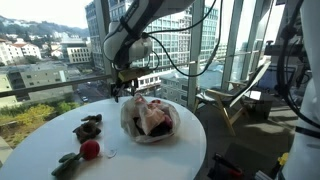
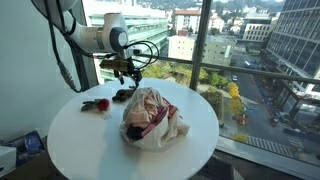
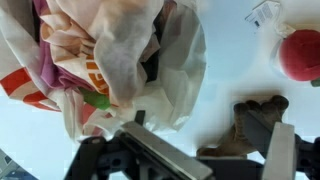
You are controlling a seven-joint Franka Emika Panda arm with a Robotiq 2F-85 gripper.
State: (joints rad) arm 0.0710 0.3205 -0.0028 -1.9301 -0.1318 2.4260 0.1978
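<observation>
Arm (image 1: 128, 40) is bending down over the round tabletop (image 1: 185, 150), wrist pointing straight down, jaws standing apart and holding nothing. Crumpled plastic bag (image 1: 150, 120) is lying mid-tabletop just beside them. Dark brown object (image 3: 250, 125) is sitting beneath the jaws, red ball (image 3: 300, 55) near.
</observation>
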